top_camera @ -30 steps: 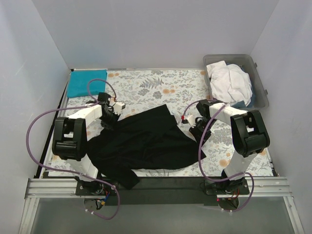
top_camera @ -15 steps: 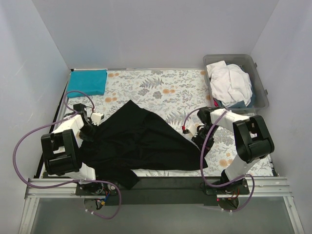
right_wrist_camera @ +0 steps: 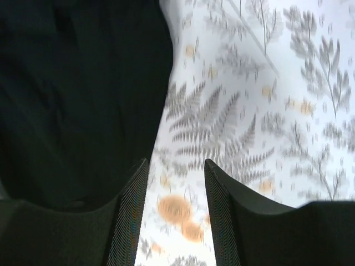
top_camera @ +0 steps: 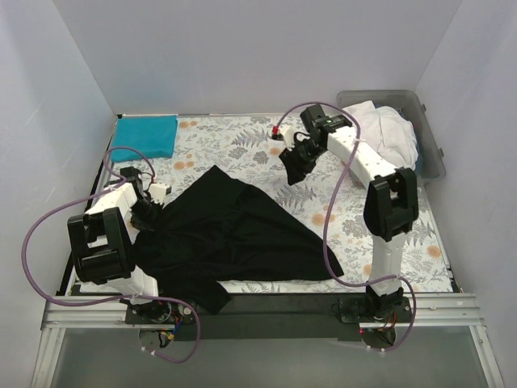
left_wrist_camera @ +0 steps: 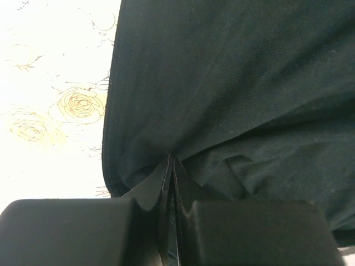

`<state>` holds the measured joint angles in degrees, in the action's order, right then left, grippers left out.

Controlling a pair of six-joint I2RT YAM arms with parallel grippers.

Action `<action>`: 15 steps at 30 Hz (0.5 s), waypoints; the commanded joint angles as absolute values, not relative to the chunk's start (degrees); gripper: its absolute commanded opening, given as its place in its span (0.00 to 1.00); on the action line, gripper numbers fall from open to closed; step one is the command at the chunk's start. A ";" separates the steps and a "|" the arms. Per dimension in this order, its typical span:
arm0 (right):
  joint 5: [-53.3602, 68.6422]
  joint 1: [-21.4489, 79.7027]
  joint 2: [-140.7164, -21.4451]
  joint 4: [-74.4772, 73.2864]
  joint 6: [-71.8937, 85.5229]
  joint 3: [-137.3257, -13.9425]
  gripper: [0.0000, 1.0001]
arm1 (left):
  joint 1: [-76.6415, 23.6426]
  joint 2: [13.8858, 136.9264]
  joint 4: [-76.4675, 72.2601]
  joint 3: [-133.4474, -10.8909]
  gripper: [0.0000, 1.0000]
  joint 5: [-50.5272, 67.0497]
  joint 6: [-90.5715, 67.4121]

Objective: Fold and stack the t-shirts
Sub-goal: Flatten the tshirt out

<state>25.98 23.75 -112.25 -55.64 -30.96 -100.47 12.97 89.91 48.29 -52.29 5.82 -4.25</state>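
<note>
Black tee (top_camera: 234, 234) loose on floral-covered bench (top_camera: 242, 141); L tool (top_camera: 149, 212) pinching it, R tool (top_camera: 292, 166) free.

Black tee: plain dark soft cloth, not folded, lying as a wide wedge w/ shallow creases, one sleeve trailing toward the arm bases; stitched hem shows in the left wrist view. L tool sits at the tee's left edge, fingers pressed together w/ a thin fold of the black cloth caught btwn them. R tool is over bare floral print just past the tee's far-right edge, fingers spread, nothing btwn them; the tee fills the left part of its wrist view. Teal tee (top_camera: 145, 136): folded flat, beyond L tool at the bench's far-left corner. White tee (top_camera: 388, 133): bunched in grey tub (top_camera: 432, 153), to the right of R tool.
</note>
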 commanded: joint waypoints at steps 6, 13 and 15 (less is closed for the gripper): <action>24.61 29.61 -124.98 -50.37 -22.59 -110.48 0.51 | 13.27 89.30 50.19 -55.37 0.00 8.35 -5.54; 22.42 32.69 -129.90 -45.09 -19.95 -112.15 0.66 | 13.36 89.21 50.36 -55.02 0.00 8.70 -5.98; 22.50 33.48 -130.60 -43.69 -19.86 -112.15 0.66 | 13.27 89.12 50.36 -54.76 0.00 8.88 -5.98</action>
<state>23.03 32.47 -130.19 -47.68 -21.43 -109.45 13.02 90.43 49.95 -53.52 7.16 -5.76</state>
